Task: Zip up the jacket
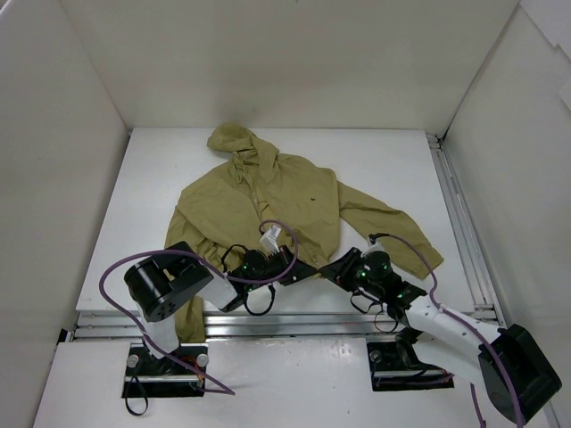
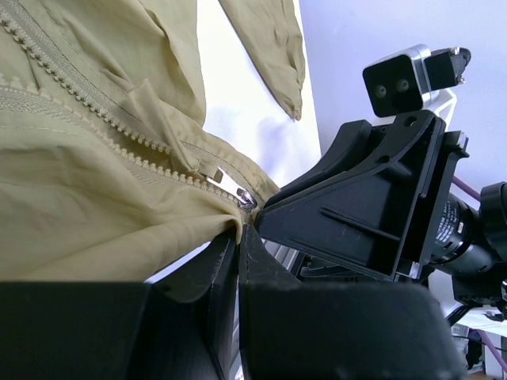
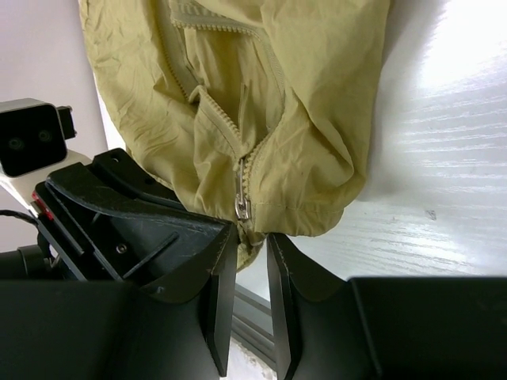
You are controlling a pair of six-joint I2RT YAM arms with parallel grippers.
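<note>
The left end effector [image 2: 238, 236] is clamped shut on the hem of the jacket [image 1: 268, 201], which is spread on the table [image 1: 393, 160]. The right end effector [image 3: 252, 241] is narrowly parted just under the zipper pull [image 3: 242, 207]. The pull is apparently being approached; next it must be pinched and drawn hoodward.

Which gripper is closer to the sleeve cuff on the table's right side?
Right. The right gripper is at the hem of the jacket, with that cuff off to its outer side. The left gripper pinches the hem just beyond, farther from the cuff.
</note>
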